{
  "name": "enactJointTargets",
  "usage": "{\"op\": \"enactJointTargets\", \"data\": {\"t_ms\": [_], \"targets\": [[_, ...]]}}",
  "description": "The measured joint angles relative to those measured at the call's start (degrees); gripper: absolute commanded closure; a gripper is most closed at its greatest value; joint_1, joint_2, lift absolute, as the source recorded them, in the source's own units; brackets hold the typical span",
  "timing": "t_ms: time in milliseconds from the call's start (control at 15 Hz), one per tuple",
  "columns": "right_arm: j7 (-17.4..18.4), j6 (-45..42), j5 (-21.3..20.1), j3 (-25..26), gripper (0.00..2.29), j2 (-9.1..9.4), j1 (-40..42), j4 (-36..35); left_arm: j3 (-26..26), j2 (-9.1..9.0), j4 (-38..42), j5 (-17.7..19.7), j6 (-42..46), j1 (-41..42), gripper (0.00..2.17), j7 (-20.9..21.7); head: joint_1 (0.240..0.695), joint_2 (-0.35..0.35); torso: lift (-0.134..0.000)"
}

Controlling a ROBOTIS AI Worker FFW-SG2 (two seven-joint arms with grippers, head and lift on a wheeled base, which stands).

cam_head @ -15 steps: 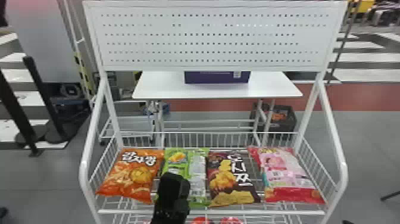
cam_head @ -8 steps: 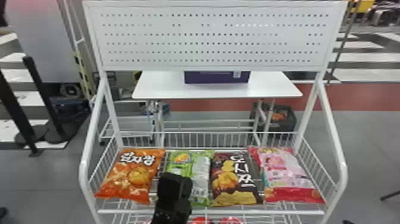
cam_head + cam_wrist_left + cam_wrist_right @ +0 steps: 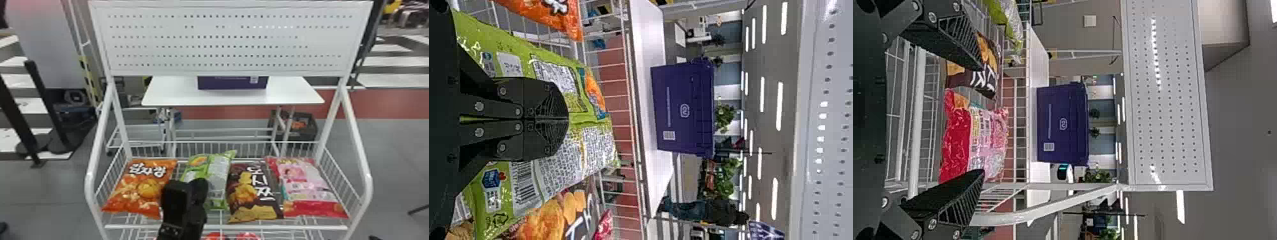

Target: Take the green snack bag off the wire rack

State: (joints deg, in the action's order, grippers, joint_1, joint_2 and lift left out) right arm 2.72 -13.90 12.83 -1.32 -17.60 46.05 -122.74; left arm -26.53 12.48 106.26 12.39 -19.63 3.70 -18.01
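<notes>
In the head view my left gripper (image 3: 185,194) is in front of the green snack bag (image 3: 210,178), hiding its lower left part. The bag leans on the wire rack (image 3: 223,227), its upper right corner raised. The left wrist view has my left gripper (image 3: 566,120) with its fingers closed together on the creased face of the green bag (image 3: 599,145). A dark tip of my right gripper (image 3: 372,237) shows at the head view's bottom edge. Seen from its wrist, the right gripper (image 3: 980,120) is open and holds nothing, in front of the rack.
An orange bag (image 3: 143,188) lies left of the green one; a dark brown bag (image 3: 255,191) is close on its right, then a pink bag (image 3: 306,188). White side rails (image 3: 357,137) flank the basket, and a perforated panel (image 3: 223,38) stands above and behind.
The green bag has shifted right and its top has risen and tilted, with my left gripper slightly higher. The brown bag has been nudged a little to the right.
</notes>
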Motion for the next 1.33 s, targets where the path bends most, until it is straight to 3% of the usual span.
{"op": "enactJointTargets", "data": {"t_ms": [400, 733, 1000, 1333], "targets": [[0.2, -0.2, 0.0, 0.0, 0.17, -0.31, 0.1, -0.1, 3.6, 4.80, 12.8, 1.0, 4.1, 9.4, 1.80, -1.4, 0.499, 0.000, 0.000], [0.1, -0.2, 0.0, -0.3, 0.17, -0.41, -0.3, 0.1, 10.2, 7.58, 17.1, 1.1, 11.5, 18.7, 1.80, -2.2, 0.499, 0.000, 0.000], [0.1, -0.2, -0.2, -0.9, 0.17, -0.41, -0.6, 0.2, 13.9, 8.91, 20.6, 1.3, 20.3, 27.2, 1.80, -1.4, 0.499, 0.000, 0.000], [0.2, -0.2, -0.3, -1.2, 0.17, -0.33, -0.9, 0.4, 17.8, 9.22, 23.1, 0.7, 26.0, 35.1, 1.80, -0.8, 0.499, 0.000, 0.000]]}}
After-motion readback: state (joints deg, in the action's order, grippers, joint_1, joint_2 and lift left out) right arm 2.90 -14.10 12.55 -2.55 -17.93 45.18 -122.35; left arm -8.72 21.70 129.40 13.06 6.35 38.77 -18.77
